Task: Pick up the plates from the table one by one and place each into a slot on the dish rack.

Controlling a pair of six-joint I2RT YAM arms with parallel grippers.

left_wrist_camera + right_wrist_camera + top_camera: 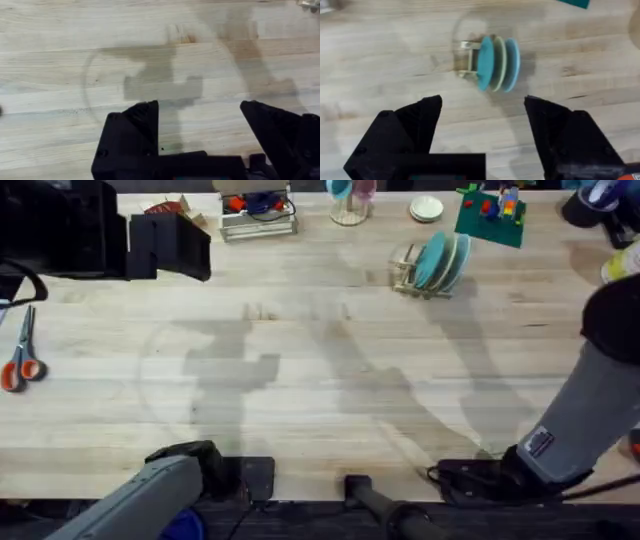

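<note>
A light wooden desk (pixel 300 380). At its far right, the dish rack (pixel 404 272) holds three upright plates: a cream plate (pixel 499 63) between two teal plates (pixel 485 63); the rack's pegs are mostly hidden behind them. The left tool (pixel 200 127) and the right tool (pixel 482 125) both gape wide, empty, above bare wood.

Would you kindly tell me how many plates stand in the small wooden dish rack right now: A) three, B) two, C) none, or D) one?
A: the small wooden dish rack holds three upright plates, a pale cream-yellow plate standing between two teal-blue plates.
</note>
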